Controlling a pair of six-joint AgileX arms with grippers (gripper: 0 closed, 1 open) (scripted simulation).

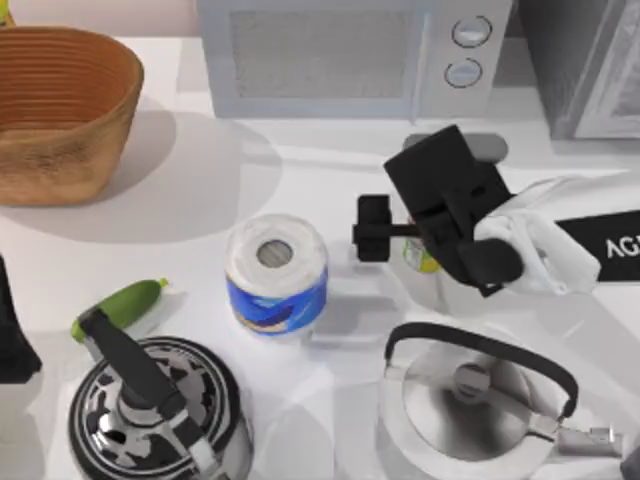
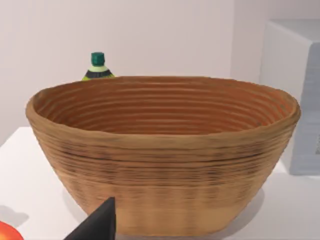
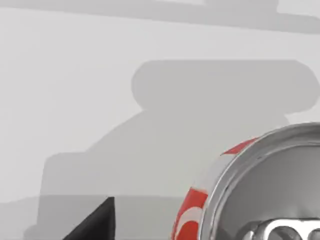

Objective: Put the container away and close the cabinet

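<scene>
The container (image 1: 423, 258) is a small can standing right of the table's middle; a strip of its yellow-green side shows under my right arm. In the right wrist view its silver top and red-and-white side (image 3: 192, 210) sit very close. My right gripper (image 1: 430, 245) hangs over it, open, with the can off to one side, and one dark fingertip (image 3: 97, 220) shows apart from it. A grey box that may be the cabinet (image 1: 590, 60) stands at the back right, cut by the frame edge. My left gripper (image 1: 12, 340) is parked at the left edge, fingertip (image 2: 100, 222) in view.
A white-and-blue paper roll (image 1: 277, 275) stands left of the can. A woven basket (image 1: 60, 110) is back left, a microwave (image 1: 340, 55) at the back. In front are a black kettle (image 1: 150, 410), a silver kettle (image 1: 470, 400) and a green cucumber (image 1: 120, 308).
</scene>
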